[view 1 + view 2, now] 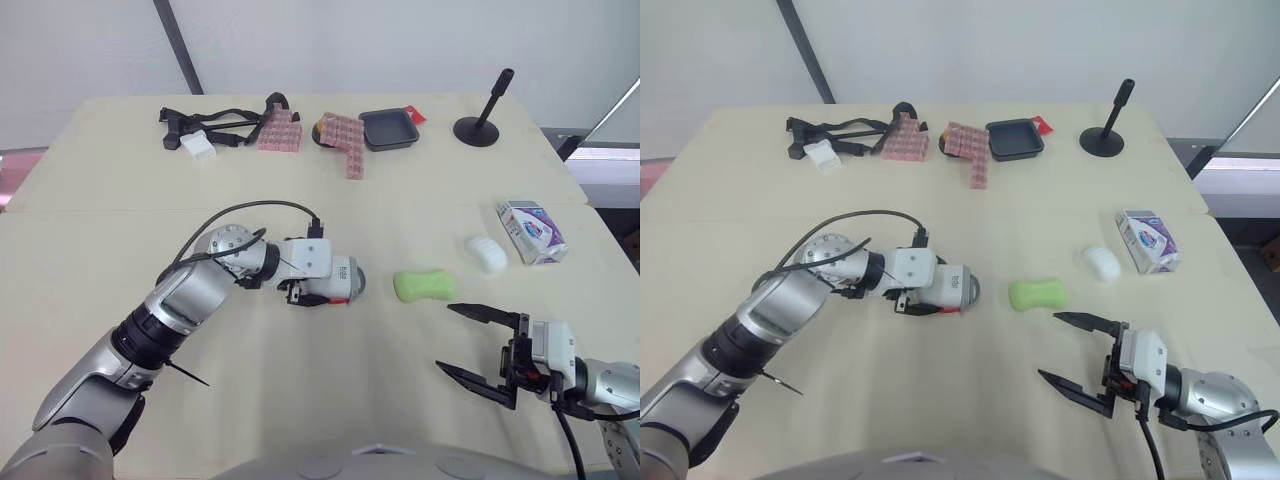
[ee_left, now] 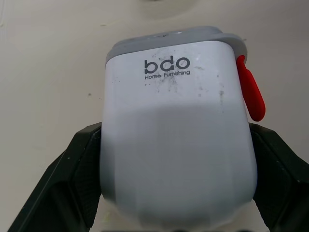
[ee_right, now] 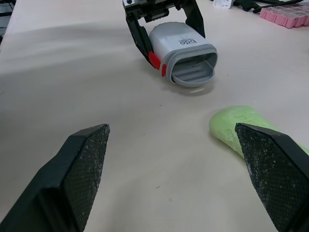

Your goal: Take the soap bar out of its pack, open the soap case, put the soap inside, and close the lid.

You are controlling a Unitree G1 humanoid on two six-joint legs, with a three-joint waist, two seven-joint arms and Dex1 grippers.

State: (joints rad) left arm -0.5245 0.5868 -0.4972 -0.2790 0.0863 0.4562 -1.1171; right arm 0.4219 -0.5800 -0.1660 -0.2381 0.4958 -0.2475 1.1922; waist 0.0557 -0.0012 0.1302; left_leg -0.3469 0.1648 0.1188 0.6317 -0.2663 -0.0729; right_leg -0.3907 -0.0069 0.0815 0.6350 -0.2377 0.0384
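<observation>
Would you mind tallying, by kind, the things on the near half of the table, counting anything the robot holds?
Green soap bar: 1
White oval piece: 1
Soap pack: 1
Soap case, gripped in the left claw: 1
Total: 4

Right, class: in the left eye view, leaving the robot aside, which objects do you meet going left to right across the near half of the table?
soap case → green soap bar → white oval piece → soap pack
</observation>
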